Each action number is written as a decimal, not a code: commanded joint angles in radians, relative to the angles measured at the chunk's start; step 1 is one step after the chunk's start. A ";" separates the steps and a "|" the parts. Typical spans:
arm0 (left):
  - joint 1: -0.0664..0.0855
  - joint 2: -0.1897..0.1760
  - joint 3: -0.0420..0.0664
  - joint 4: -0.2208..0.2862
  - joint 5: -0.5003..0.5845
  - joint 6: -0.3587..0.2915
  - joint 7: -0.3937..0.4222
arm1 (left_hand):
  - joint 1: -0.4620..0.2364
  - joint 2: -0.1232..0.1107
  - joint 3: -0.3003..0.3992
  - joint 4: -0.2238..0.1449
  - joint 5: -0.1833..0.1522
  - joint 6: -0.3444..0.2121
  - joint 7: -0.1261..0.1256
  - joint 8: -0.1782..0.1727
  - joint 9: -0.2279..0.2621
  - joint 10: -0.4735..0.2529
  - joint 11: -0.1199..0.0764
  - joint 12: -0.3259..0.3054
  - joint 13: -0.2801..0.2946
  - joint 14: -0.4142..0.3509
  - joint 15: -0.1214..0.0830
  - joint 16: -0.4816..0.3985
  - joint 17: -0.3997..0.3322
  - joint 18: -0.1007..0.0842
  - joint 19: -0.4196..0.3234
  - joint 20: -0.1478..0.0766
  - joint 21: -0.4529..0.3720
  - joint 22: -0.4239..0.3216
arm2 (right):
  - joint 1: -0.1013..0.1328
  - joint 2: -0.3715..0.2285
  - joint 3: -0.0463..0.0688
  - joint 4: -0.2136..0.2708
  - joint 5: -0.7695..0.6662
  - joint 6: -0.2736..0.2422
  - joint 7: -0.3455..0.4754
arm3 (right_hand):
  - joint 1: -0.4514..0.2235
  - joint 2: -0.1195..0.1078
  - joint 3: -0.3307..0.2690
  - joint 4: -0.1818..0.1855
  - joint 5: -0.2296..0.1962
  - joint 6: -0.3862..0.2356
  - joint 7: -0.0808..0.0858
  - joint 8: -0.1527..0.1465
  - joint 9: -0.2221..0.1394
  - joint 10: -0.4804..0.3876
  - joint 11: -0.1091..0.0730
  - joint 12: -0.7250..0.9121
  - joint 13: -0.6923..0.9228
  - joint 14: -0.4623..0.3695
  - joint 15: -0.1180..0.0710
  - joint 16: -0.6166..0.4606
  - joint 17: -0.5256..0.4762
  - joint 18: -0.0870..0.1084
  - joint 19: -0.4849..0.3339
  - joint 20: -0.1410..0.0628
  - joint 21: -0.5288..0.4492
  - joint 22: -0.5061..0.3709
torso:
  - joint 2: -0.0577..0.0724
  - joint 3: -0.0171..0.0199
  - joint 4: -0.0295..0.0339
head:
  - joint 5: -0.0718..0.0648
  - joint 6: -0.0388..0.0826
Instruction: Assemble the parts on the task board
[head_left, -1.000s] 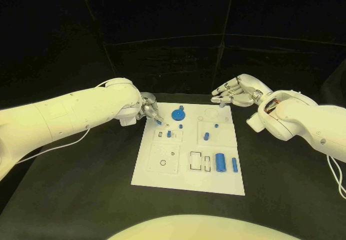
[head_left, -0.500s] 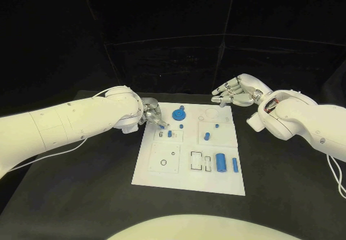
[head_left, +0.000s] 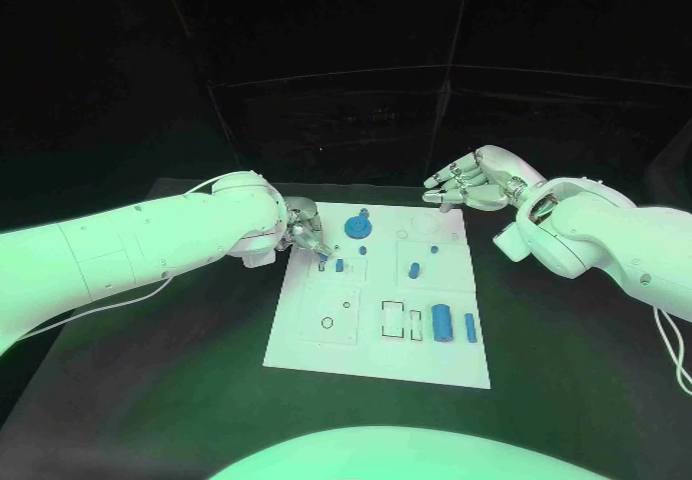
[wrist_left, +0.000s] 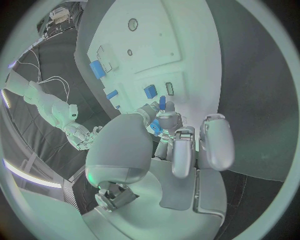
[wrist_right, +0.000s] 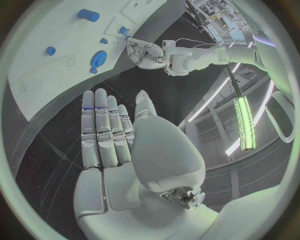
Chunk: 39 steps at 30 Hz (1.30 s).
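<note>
My left hand (head_left: 300, 228) sits at task board (head_left: 325, 350) upper left corner, fingertips pinching small blue peg (wrist_left: 162, 103) just above board surface. My right hand (head_left: 469, 186) hovers beyond board's far right corner, fingers loosely spread, nothing held. Blue gear (head_left: 358, 229), large cylinder (head_left: 441, 323), other pegs rest on board.

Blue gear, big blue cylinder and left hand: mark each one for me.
blue gear (head_left: 358, 229), head view, on its round face, at the board's far end.
big blue cylinder (head_left: 441, 324), head view, middle of its body.
left hand (head_left: 300, 228), head view, on the fingers over the board's far left corner.
</note>
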 joint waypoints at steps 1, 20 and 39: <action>-0.001 0.000 0.000 0.001 -0.008 0.040 -0.022 | 0.008 -0.005 0.106 -0.101 0.004 0.004 0.000 0.005 0.002 0.006 0.001 0.005 0.000 0.102 -0.006 0.003 0.263 0.001 0.006 -0.004 -0.001 0.001 | 0.002 0.001 0.001 0.001 0.003 0.007 0.010 | -0.002 0.008 -0.004 -0.002 0.006 -0.005 0.001 0.000 0.000 -0.007 -0.002 0.001 -0.001 -0.005 0.003 -0.006 -0.002 0.003 0.000 0.009 -0.006 -0.001 | 0.000 -0.0001 -0.0001 | 0.001 -0.001; -0.010 -0.001 -0.003 -0.003 -0.008 0.068 -0.046 | 0.007 -0.006 0.110 -0.102 0.004 0.004 0.000 0.006 0.003 0.007 0.001 0.006 0.002 0.102 -0.006 0.003 0.263 0.001 0.006 -0.004 -0.001 0.001 | 0.002 0.000 0.000 0.001 0.003 0.006 0.010 | -0.002 0.008 -0.004 -0.002 0.006 -0.005 0.001 0.000 0.000 -0.007 -0.002 0.001 -0.001 -0.005 0.003 -0.006 -0.002 0.003 0.000 0.009 -0.006 -0.001 | -0.001 0.0004 0.0004 | 0.002 -0.005; -0.012 -0.002 -0.006 0.000 -0.008 0.090 -0.053 | 0.002 -0.010 0.118 -0.102 0.003 0.005 0.000 0.007 0.003 0.007 0.001 0.004 0.000 0.102 -0.006 0.003 0.263 0.001 0.006 -0.004 -0.002 0.000 | 0.002 0.000 0.000 0.001 0.003 0.007 0.011 | -0.002 0.008 -0.004 -0.002 0.006 -0.005 0.001 0.000 0.000 -0.007 -0.002 0.001 -0.001 -0.005 0.003 -0.006 -0.002 0.003 0.000 0.009 -0.006 -0.001 | 0.000 0.0005 0.0000 | 0.002 -0.007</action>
